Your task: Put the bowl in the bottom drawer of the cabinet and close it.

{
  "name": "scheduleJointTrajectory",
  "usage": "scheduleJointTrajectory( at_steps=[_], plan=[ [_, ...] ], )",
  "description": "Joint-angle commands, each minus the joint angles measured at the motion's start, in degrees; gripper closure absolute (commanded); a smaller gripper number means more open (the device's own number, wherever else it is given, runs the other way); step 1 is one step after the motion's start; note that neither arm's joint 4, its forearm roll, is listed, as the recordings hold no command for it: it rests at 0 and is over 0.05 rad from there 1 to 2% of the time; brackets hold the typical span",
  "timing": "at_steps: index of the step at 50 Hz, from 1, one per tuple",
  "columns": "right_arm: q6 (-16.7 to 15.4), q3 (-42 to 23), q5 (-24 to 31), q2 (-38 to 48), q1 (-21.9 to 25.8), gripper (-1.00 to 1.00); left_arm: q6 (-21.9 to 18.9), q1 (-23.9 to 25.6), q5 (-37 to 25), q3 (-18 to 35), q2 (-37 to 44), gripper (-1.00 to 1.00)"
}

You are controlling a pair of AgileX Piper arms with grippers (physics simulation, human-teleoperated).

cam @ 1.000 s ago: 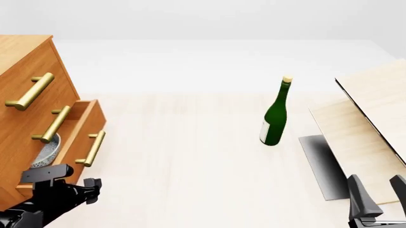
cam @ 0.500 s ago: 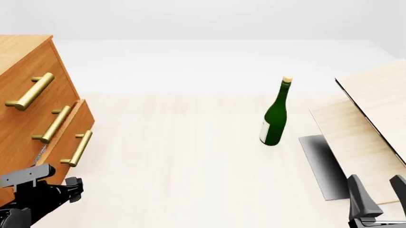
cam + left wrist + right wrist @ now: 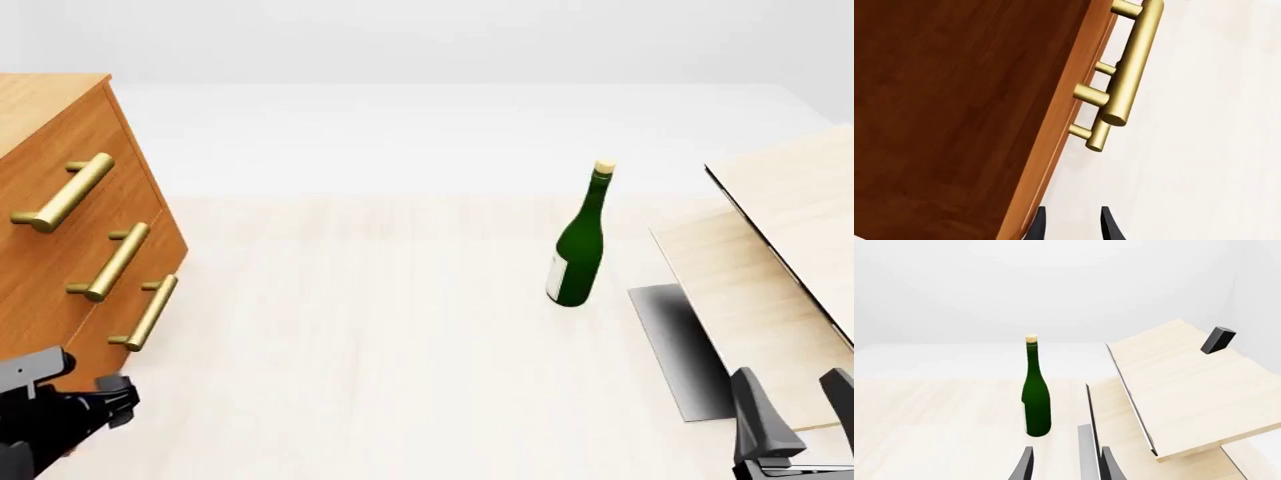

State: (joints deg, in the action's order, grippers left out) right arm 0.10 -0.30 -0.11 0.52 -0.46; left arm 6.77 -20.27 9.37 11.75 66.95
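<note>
The orange-brown cabinet (image 3: pixel 54 200) stands at the table's left edge, and all three drawer fronts lie flush. The bottom drawer (image 3: pixel 123 290) is shut, its brass handle (image 3: pixel 144 312) angled along the front. The bowl is hidden. My left gripper (image 3: pixel 80 390) hovers open and holds nothing, just in front of and below that drawer's near corner. The left wrist view shows the cabinet's side (image 3: pixel 954 100), the brass handles (image 3: pixel 1131 65) and my left gripper (image 3: pixel 1071 225). My right gripper (image 3: pixel 797 405) stays open at the front right, far from the cabinet; it also shows as right gripper (image 3: pixel 1067 462).
A green bottle (image 3: pixel 578 250) stands upright right of the table's centre, also seen as the bottle (image 3: pixel 1035 400). Tilted pale wooden boards (image 3: pixel 787 250) and a grey slab (image 3: pixel 681 350) fill the right side. A small black block (image 3: pixel 1218 339) rests on the upper board (image 3: pixel 1174 385).
The bottom drawer went from open, with the bowl showing inside, to fully shut. My left gripper moved left. The right arm has not moved.
</note>
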Motion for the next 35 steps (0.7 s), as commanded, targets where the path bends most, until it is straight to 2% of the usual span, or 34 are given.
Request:
scheduleJointTrajectory(
  at_steps=[1, 4, 10, 24, 26, 35],
  plan=[
    [0.0, 0.0, 0.0, -0.1, 0.0, -1.0, -5.6, -9.4, -1.6, 1.1, -4.6, -1.0],
    [0.0, 0.0, 0.0, -0.1, 0.0, -1.0, -7.0, -10.9, -1.2, 1.1, -5.0, -1.0],
    [0.0, 0.0, 0.0, 0.0, -0.1, -1.0, -7.3, -11.0, -1.2, 0.9, -5.0, -1.0],
    [0.0, 0.0, 0.0, 0.0, -0.1, -1.0, -7.0, -9.3, -0.7, 0.4, -5.0, -1.0],
    [0.0, 0.0, -0.1, 0.1, -0.1, -1.0, -7.0, -8.5, -1.1, 0.3, -5.6, -1.0],
    [0.0, 0.1, 0.0, 0.0, -0.1, -1.0, -4.3, 2.2, -3.5, -0.9, -9.9, -1.0]
  ],
)
